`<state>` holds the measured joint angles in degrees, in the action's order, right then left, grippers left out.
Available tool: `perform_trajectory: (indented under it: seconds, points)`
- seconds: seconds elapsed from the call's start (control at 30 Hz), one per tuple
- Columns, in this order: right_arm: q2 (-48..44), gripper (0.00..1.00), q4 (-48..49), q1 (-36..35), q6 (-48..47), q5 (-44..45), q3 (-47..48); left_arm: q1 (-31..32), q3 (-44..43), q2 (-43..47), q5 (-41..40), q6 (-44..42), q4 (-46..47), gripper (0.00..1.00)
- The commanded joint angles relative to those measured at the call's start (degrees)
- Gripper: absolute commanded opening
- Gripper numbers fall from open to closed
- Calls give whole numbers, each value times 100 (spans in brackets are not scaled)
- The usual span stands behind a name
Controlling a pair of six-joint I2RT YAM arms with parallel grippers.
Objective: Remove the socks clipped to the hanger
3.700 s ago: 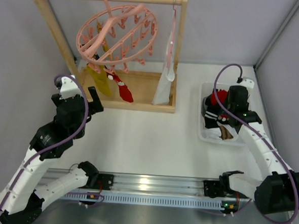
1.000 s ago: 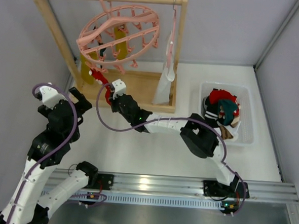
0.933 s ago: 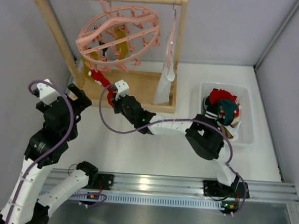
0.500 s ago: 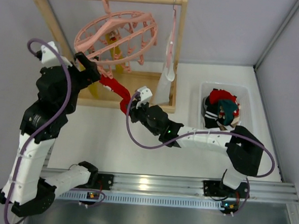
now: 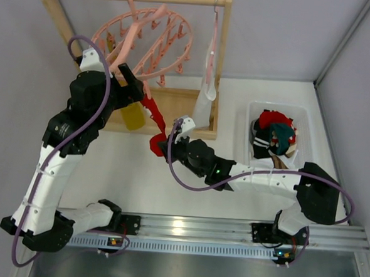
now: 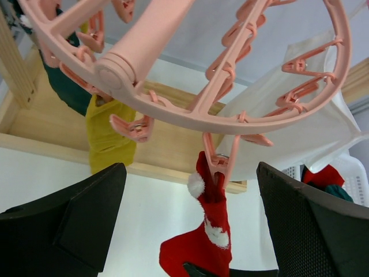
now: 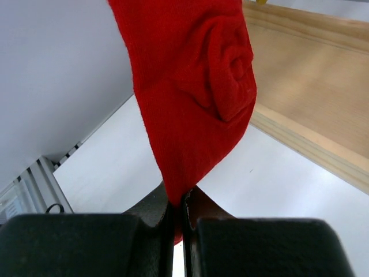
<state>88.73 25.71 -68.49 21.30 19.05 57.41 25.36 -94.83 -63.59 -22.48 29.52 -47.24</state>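
Red sock [image 7: 190, 86], toe end pinched in the clenched right gripper [image 7: 183, 210], rising up and away from it, long axis slanting toward its peg [image 6: 219, 161] on the pink hanger [image 6: 150, 34]. Left gripper [image 6: 190, 196] spread wide, empty, that peg straight ahead, nearer to it. No legible writing or labels.

The left arm stands tall from its base at the lower left of the top view and bends towards the upper left. Its tool [image 5: 129, 85] is wide open, with the dark fingers [image 6: 69, 219] at the lower corners of its wrist view. The right arm lies low, stretched from lower right to centre, with its tool [image 5: 164, 146] clamped tight on the toe of a red sock [image 7: 190, 86].
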Motion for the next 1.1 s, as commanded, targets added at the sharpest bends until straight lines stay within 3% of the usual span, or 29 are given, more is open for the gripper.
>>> perform_trajectory:
  seconds: [0.0,0.5,0.63,0.93,1.07]
  points:
    - [-207,0,13,-112,287,-182,77,38,-185,-83,384,177,40,98]
    - [-277,0,276,-103,463,-691,25,232,-150,-487,429,-16,224,95]
    - [-295,0,294,-103,498,-823,16,223,-28,-479,490,-51,408,89]
    - [-391,0,390,-112,533,-1026,-28,223,61,-646,517,-60,593,66]
    - [-444,0,399,-112,498,-1035,-54,223,78,-681,359,-87,646,62]
